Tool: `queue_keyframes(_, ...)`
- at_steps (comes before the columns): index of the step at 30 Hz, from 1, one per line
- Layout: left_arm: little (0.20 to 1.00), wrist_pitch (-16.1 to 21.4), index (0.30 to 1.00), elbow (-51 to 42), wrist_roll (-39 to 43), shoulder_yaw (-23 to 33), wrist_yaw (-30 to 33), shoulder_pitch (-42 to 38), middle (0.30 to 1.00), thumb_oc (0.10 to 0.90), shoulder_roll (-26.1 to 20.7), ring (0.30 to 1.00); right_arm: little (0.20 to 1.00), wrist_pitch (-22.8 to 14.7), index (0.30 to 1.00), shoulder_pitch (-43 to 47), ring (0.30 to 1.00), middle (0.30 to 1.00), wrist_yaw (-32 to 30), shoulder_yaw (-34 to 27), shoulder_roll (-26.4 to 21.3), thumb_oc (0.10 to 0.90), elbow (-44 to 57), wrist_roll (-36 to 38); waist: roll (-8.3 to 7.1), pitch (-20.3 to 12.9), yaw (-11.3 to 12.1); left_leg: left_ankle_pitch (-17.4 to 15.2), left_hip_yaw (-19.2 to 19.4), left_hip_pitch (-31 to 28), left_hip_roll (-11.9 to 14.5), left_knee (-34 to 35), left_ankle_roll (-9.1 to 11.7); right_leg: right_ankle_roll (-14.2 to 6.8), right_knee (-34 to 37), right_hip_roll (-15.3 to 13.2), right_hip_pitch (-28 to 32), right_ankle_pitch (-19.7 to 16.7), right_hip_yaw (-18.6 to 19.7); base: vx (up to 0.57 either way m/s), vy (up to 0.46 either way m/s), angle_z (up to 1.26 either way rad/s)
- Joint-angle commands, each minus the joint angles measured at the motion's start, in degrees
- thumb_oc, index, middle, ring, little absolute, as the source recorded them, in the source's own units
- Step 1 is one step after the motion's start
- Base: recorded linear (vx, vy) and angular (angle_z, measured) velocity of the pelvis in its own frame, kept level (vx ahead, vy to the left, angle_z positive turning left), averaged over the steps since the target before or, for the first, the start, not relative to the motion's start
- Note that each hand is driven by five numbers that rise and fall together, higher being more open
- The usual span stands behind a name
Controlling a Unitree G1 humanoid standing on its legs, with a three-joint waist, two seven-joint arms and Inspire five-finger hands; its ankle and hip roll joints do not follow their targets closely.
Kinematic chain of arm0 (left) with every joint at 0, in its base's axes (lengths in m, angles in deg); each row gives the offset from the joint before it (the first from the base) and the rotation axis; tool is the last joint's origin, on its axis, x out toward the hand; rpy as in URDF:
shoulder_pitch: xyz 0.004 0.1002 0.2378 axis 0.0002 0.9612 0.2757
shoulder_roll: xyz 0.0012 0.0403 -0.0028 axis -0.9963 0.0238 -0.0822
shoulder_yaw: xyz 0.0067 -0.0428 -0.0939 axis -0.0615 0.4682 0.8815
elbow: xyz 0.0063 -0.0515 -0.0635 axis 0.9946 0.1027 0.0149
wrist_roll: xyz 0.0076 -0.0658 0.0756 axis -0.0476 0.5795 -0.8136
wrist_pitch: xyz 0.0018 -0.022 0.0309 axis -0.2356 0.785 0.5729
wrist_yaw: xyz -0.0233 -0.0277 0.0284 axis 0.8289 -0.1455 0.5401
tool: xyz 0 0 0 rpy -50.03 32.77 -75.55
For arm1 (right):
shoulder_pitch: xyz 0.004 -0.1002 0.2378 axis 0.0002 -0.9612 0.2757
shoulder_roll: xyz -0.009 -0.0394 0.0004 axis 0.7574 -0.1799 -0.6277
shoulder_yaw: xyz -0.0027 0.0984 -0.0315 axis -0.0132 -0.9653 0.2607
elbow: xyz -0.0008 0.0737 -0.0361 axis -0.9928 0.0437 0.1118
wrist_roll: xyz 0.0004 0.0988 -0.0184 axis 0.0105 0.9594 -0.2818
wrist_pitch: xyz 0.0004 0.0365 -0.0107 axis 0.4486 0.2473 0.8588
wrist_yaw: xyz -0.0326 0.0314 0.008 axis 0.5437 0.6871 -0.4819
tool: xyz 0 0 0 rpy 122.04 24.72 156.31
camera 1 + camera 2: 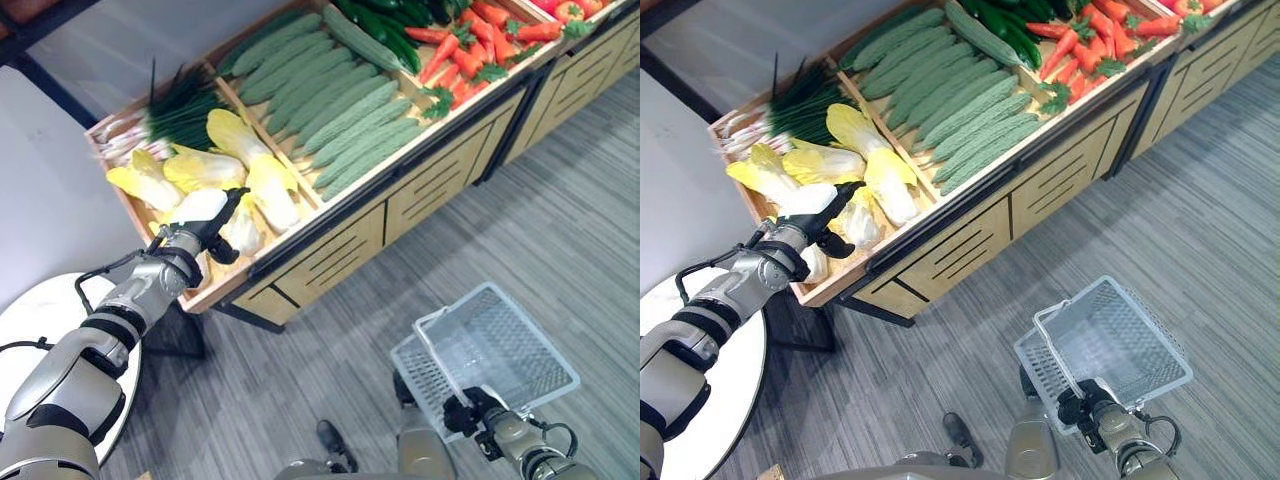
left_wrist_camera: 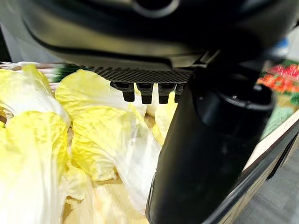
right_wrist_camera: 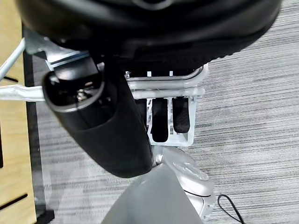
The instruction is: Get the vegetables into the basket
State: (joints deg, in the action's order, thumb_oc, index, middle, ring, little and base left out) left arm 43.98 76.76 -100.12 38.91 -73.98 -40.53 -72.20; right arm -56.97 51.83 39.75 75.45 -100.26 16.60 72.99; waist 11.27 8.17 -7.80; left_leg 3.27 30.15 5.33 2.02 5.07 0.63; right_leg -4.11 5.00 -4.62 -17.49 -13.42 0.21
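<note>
**A:** Nearest first? Down low: gripping the pale plastic basket (image 1: 497, 345) with the right hand (image 1: 480, 412), fingers (image 3: 161, 122) curled through the handle (image 3: 163, 88). Open mesh, stiff, light, nothing in it yet.

**B:** Keep it level and mouth up, then. Hanging well apart from the produce, so probably worth swinging closer before any drop.

**A:** Further out: reaching into the end bin of the wooden display stand (image 1: 330, 245) with the left hand (image 1: 212, 232). Fingers (image 2: 146, 91) held straight, thumb (image 2: 205, 154) standing off from them, nothing clasped. Hovering over or resting on the napa cabbages (image 1: 268, 185), cannot tell which.

**B:** Go for the pale, firm stalk end of the closest head (image 1: 195, 208), not the leaves. Looks crinkled, thin and loose up at the yellow tips; likely to tear or slip. Spread wide, wrap round the thick middle, close gently, lift straight up to clear the neighbours lying against it.

**A:** Beyond those?

**B:** Thin dark green scallions (image 1: 180, 105) at the back of the same bin. Next compartment: long, pale green bitter gourds (image 1: 340, 120), ridged and bumpy, stacked side by side. Farther off, tapered orange carrots (image 1: 465, 50) with leafy tops. All still on the stand.
</note>
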Motion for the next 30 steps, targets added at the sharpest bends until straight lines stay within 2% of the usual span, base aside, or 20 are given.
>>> queue_keyframes(1,1.0,-1.9,1.0,5.94,-3.39,3.34,3.59,-9.71,1.0,0.9,-3.81,1.0,0.3,-1.92,0.3,0.81,0.3,0.3,0.36,1.34,2.76,0.4,-1.04,2.45,-1.35,0.79,-0.46,-2.92,-5.98,1.45,-0.32,-0.07,1.78,-3.35,0.0,-0.91,1.88,5.61,-0.97,0.04,-0.043,-0.14)
queue_keyframes(7,1.0,-4.06,1.0,12.36,-4.84,2.08,2.68,-11.43,1.0,0.9,-2.13,1.0,0.3,-1.77,0.3,0.66,0.3,0.3,-0.21,0.37,2.61,0.4,-2.25,4.15,-1.82,2.08,-0.71,-2.57,-5.51,2.07,0.01,-0.07,1.93,-3.2,0.0,-0.63,0.85,5.28,-0.3,0.03,-0.024,-0.12)
queue_keyframes(14,1.0,-5.19,1.0,16.07,-6.03,0.13,3.39,-15.72,1.0,0.9,-2.27,1.0,0.3,-2.1,0.3,-0.38,0.3,0.3,-0.02,1.53,3.74,0.4,-1.6,5.02,-3.41,2.76,-0.76,-1.66,-5.25,4.94,0.54,-0.07,2.4,-3.0,0.0,-0.12,-1.93,4.38,0.02,0.01,-0.005,-0.02)
queue_keyframes(15,0.695,-5.28,0.695,16.12,-6.02,-0.16,3.57,-16.29,0.695,0.682,-2.5,0.695,0.3,-2.16,0.3,-0.44,0.3,0.3,0.0,1.83,3.92,0.4,-1.37,5.09,-3.68,2.72,-0.78,-1.64,-5.27,5.44,0.56,-0.07,2.42,-3.0,0.0,-0.04,-2.41,4.18,0.06,0.0,0.0,0.0)
queue_keyframes(16,0.3,-5.38,0.3,16.05,-5.63,-0.13,3.72,-16.66,0.3,0.4,-2.55,0.3,0.3,-2.27,0.3,-0.48,0.3,0.3,-0.02,2.06,4.09,0.4,-1.0,5.22,-3.91,2.73,-0.78,-1.55,-5.24,5.95,0.59,-0.07,2.46,-2.99,0.0,0.1,-2.85,4.01,0.01,0.0,0.0,0.0)
queue_keyframes(19,0.3,-5.3,0.3,16.61,-4.87,0.76,3.61,-15.86,0.3,0.4,-1.79,0.3,0.3,-2.34,0.3,-1.25,0.3,0.3,0.22,2.59,4.91,0.4,-0.7,5.47,-4.83,1.96,-0.63,-1.47,-5.33,6.46,0.95,-0.07,2.64,-2.84,0.0,0.36,-3.23,4.04,-0.19,0.01,-0.011,-0.01)
queue_keyframes(24,0.3,-5.19,0.3,15.65,-5.1,1.65,3.84,-13.74,0.3,0.4,-0.34,0.3,0.3,-2.68,0.3,-2.36,0.3,0.3,0.21,2.72,5.24,0.4,-0.66,5.36,-5.51,1.36,-0.36,-1.54,-5.3,5.77,1.08,-0.07,2.63,-2.77,0.0,0.33,-2.57,4.48,-0.41,0.0,-0.003,-0.01)
queue_keyframes(30,0.3,-3.97,0.3,5.87,-10.09,0.96,5.15,-9.5,0.3,0.4,-1.1,0.3,0.3,-2.92,0.3,-4.24,0.3,0.3,0.24,1.76,5.16,0.4,-0.67,4.83,-6.59,-0.01,0.92,-2.31,-6.22,3.29,1.05,-0.07,2.43,-2.75,0.0,0.01,0.41,5.41,-1.67,-0.01,0.007,0.03)
